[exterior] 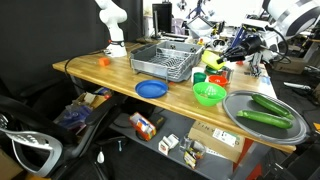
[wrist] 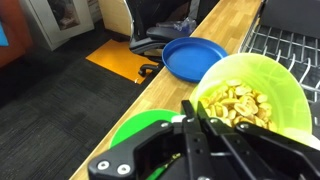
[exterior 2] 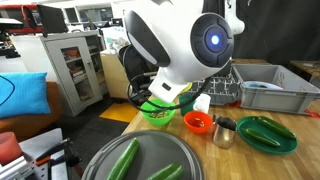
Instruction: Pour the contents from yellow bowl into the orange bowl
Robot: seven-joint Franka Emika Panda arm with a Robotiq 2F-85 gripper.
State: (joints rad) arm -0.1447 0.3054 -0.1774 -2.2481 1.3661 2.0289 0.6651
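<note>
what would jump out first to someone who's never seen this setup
In the wrist view, the yellow bowl, full of pale chips, fills the right side. The gripper clamps its rim, with a green bowl beside it and a blue plate beyond. In an exterior view, the robot's white arm with its blue light looms in front, and cucumbers lie on a grey tray at the bottom.

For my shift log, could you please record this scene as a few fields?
gripper: shut on yellow bowl rim
yellow bowl: in the gripper, pale pieces inside
orange bowl: on table, next to green bowl
blue plate: on table, by the edge
pour: not yet done
</note>
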